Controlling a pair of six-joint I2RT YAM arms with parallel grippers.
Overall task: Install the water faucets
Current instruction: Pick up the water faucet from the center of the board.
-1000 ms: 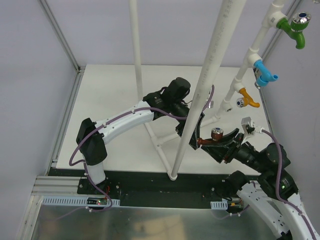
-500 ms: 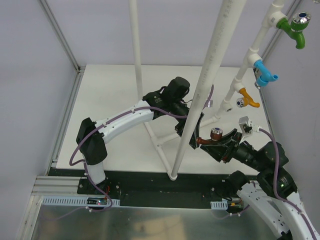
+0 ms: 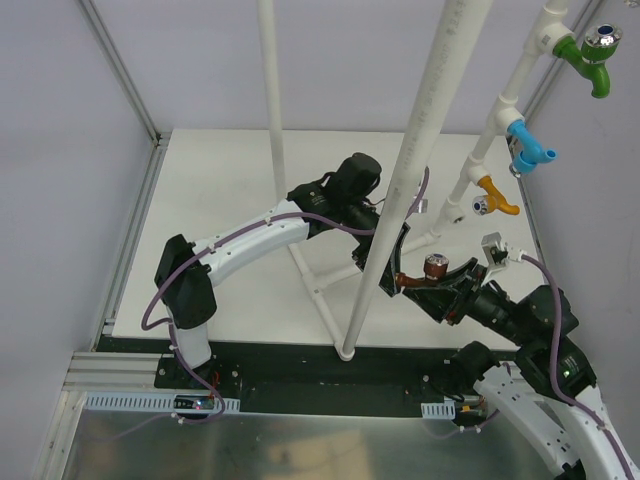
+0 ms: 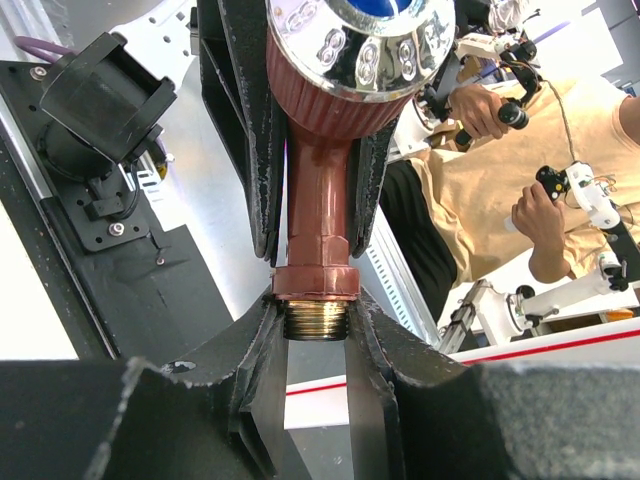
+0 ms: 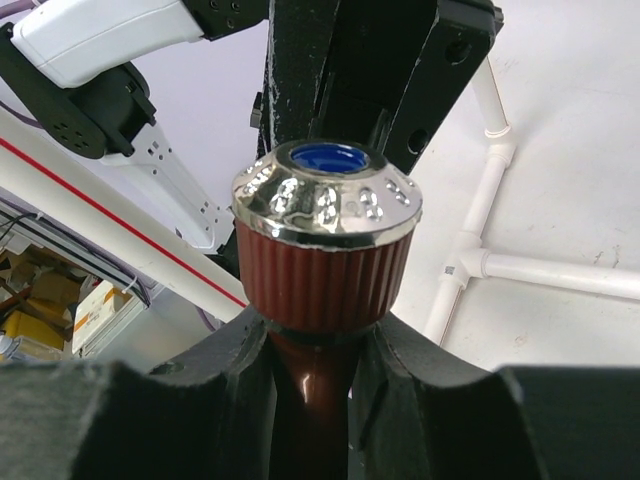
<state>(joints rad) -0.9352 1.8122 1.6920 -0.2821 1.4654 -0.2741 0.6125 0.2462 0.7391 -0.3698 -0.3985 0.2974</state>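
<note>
Nearest, just right of the foot of the tall slanted white PVC pipe [image 3: 410,180], the right gripper [image 5: 312,350] reaches in toward that pipe. Its black fingers [image 5: 240,350] are clamped on the stem of the brown plastic faucet [image 3: 430,270], directly beneath the ribbed knob with its chrome, blue-centred cap. The faucet hangs above the white worktop [image 3: 220,190], cap uppermost, close on the pipe's right side. From above, the faucet's far end shows just right of the pipe, with a small gap between the two.

From behind the pipe the left gripper [image 4: 315,340] comes across to meet it. Its fingers [image 4: 260,350] press on both sides of the faucet's brass threaded end, right under the brown collar. Both grippers thus grip the same faucet, with the left on the thread and the right on the stem.

Farther back, up and to the right of the pipe, a thin white PVC branch [image 3: 480,150] climbs away with three more taps seated in its joints. The orange plastic faucet [image 3: 495,192] sits closest to the pipe, the blue plastic faucet [image 3: 530,145] is beyond it, and the green plastic faucet [image 3: 590,55] is farthest and highest.
</note>
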